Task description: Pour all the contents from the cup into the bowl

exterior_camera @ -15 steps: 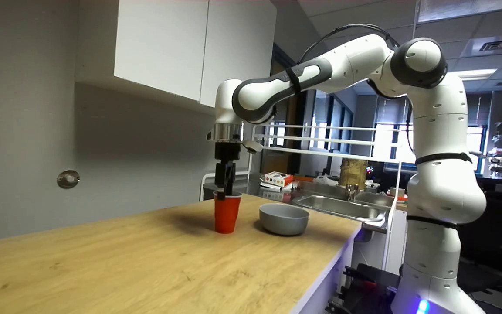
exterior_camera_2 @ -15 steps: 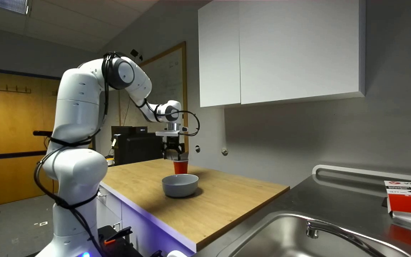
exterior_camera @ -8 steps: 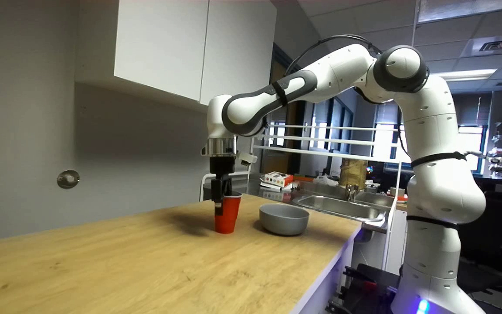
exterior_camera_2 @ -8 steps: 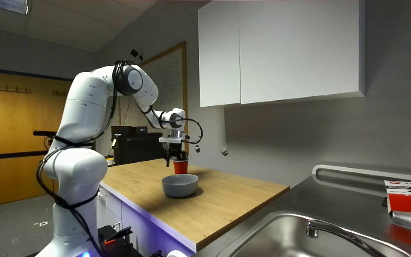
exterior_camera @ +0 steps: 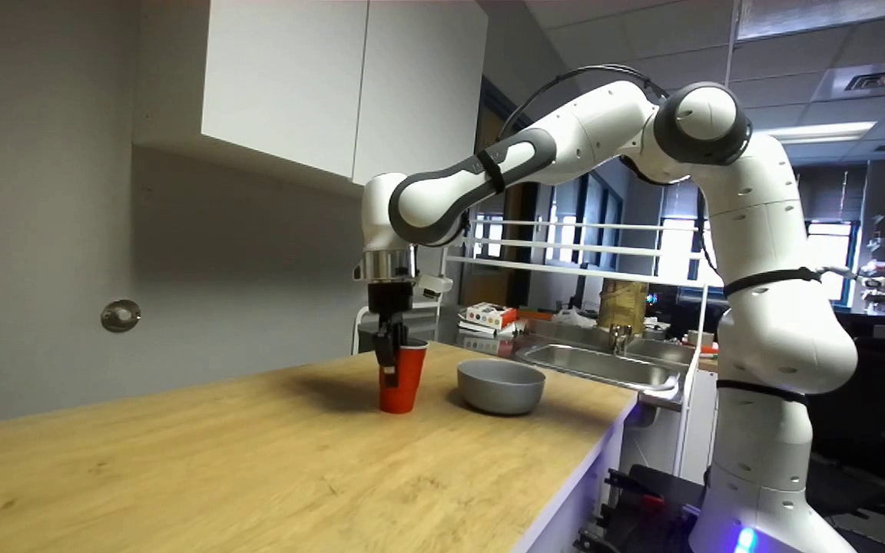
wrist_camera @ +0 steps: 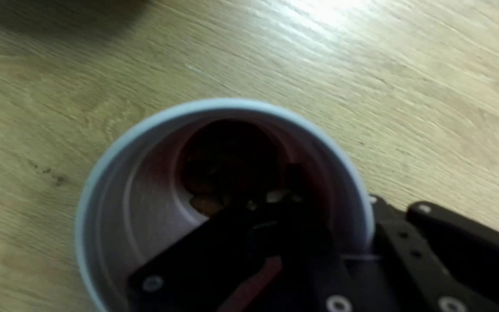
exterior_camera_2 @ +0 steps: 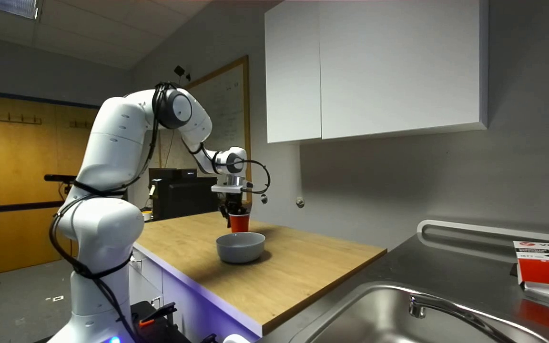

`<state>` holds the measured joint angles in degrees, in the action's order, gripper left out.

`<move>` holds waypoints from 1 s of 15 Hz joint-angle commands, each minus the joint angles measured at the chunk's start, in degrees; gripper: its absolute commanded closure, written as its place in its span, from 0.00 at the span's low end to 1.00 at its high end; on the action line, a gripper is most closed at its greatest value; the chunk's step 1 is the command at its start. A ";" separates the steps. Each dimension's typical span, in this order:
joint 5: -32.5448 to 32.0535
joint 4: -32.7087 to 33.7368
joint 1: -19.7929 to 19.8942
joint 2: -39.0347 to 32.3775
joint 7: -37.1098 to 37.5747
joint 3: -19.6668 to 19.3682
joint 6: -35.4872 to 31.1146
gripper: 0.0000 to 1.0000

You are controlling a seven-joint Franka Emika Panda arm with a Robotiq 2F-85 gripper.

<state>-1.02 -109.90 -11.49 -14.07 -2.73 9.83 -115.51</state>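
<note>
The red cup [exterior_camera: 409, 378] stands upright on the wooden counter in both exterior views. From above, in the wrist view, the cup's pale interior [wrist_camera: 150, 212] shows, with brown pieces [wrist_camera: 206, 203] at the dark bottom. My gripper [exterior_camera: 396, 364] points straight down and straddles the cup wall: one finger reaches inside, the other lies against the outside. Seen from the wrist, the fingers [wrist_camera: 405, 242] have the wall between them, and the rim bends there. The grey bowl [exterior_camera: 501, 390] sits a short way from the cup, touching neither it nor the gripper.
White cabinets [exterior_camera: 281, 84] hang over the counter [exterior_camera: 258, 468] along the back wall. Past the bowl, the counter ends at a metal sink [exterior_camera_2: 374, 314] with a faucet [exterior_camera_2: 451, 309]. A white rack frame [exterior_camera: 581, 269] and a box [exterior_camera: 491, 314] stand near the sink.
My gripper has come down from above the rim onto the cup wall, and its fingers are closing. The cup has shifted very slightly. The bowl has stayed put.
</note>
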 commanded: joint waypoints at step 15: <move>7.30 -20.97 9.44 26.37 -7.03 -9.27 -5.04 0.97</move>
<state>2.34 -126.96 -1.92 7.21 -6.10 1.54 -119.56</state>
